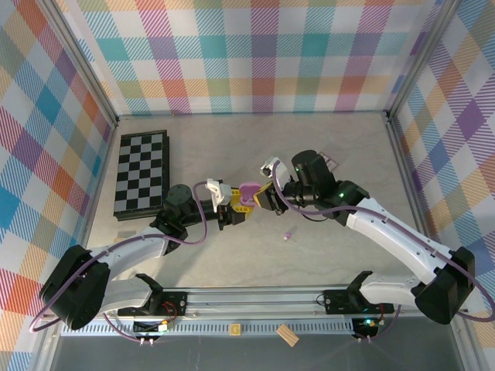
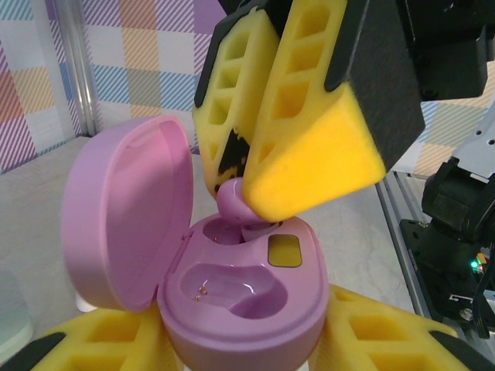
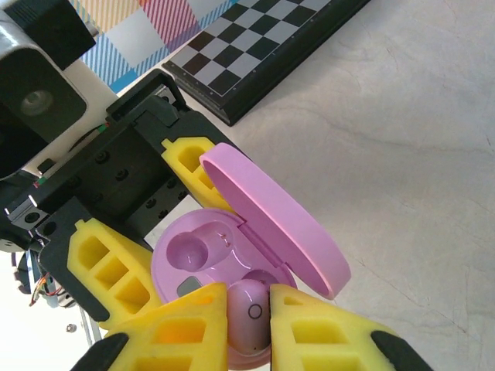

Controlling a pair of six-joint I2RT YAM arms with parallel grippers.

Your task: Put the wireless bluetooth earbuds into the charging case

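Lilac charging case was held clamped between the yellow fingers of the left gripper, lid swung open toward two o'clock in the right wrist view. One lilac earbud was pinched tight by the right gripper, its lower end set at a case socket. A second earbud was noted loose on the table, five o'clock from the case. Chessboard was logged at nine o'clock.

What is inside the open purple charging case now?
One well of the case is empty, its gold contacts showing. At the other, a lilac earbud is pinched by the right pincer. The pincer's yellow fingers cover that well's bottom, so whether it is seated cannot be seen.
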